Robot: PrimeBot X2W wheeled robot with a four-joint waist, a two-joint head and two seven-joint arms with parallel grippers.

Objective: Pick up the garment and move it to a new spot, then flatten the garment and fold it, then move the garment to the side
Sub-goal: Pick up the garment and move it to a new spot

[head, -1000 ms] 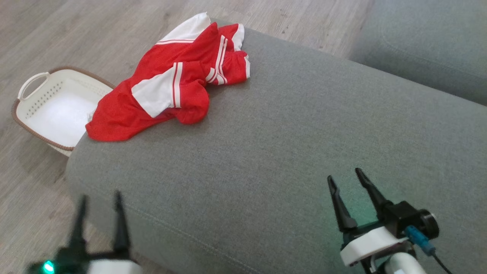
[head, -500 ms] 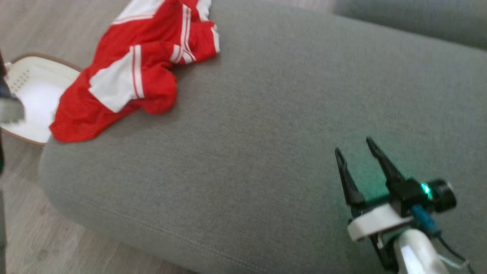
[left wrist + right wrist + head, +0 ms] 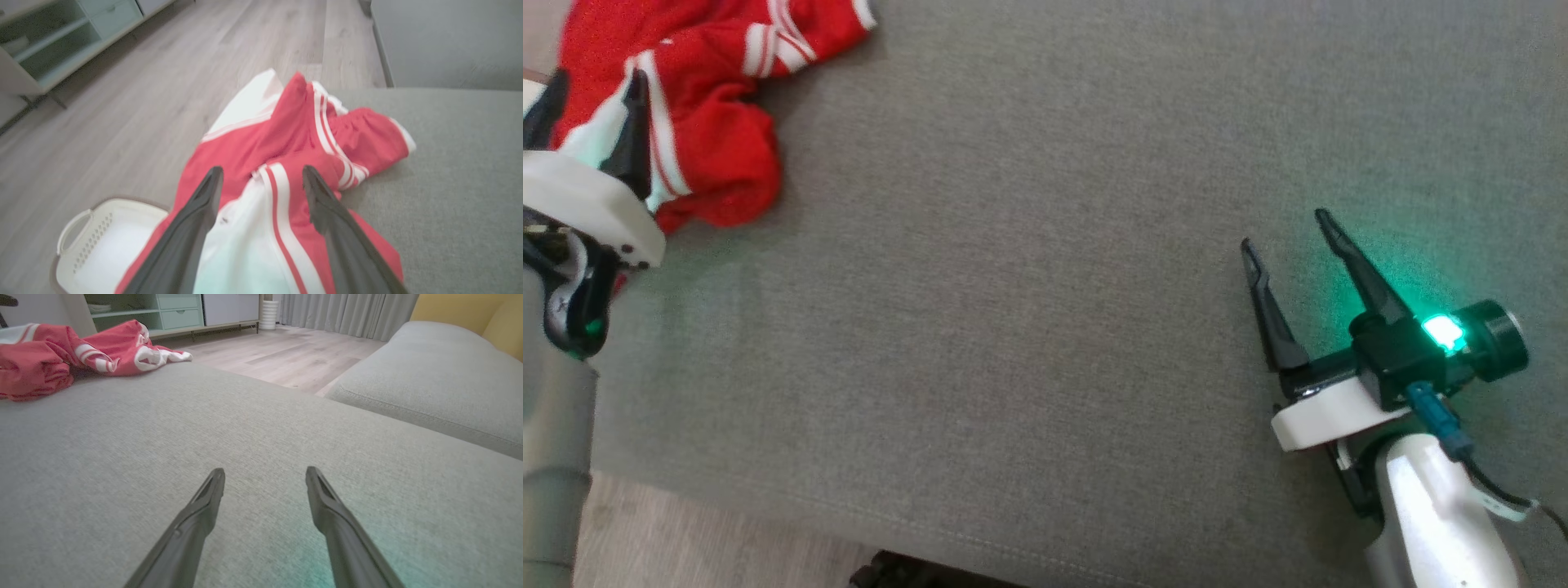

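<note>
We have the left hand (image 3: 598, 82) open right over the crumpled red-and-white garment (image 3: 711, 155) at the sofa cushion's (image 3: 1013, 310) far-left corner, with the right hand (image 3: 1283, 229), also open, well apart near the right edge, so we'd grab with left.
</note>
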